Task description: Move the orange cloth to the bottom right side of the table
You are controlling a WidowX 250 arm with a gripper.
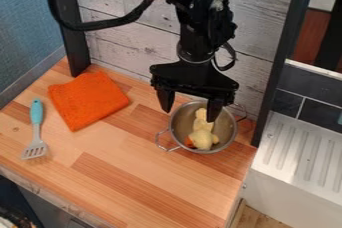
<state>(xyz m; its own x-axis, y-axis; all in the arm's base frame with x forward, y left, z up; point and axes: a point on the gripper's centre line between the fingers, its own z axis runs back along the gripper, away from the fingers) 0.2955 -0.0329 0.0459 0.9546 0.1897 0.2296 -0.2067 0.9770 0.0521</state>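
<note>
Presently, in the camera view, twelve o'clock is taken as the top edge. The orange cloth (88, 99) is found folded flat on the wooden tabletop (133, 172), at nine o'clock from the view's centre. The gripper (189, 113) is seen released, its two fingers held well apart with nothing grasped between them; it is pointed downward over the metal pot (228, 131), toward the pot's eleven o'clock side. Pale yellow items (202, 139) and a bit of orange are contained in the pot, whose near handle is directed to eight o'clock. The slotted spatula (37, 113) is noted just beside the cloth, at the cloth's eight o'clock, head toward six.
</note>
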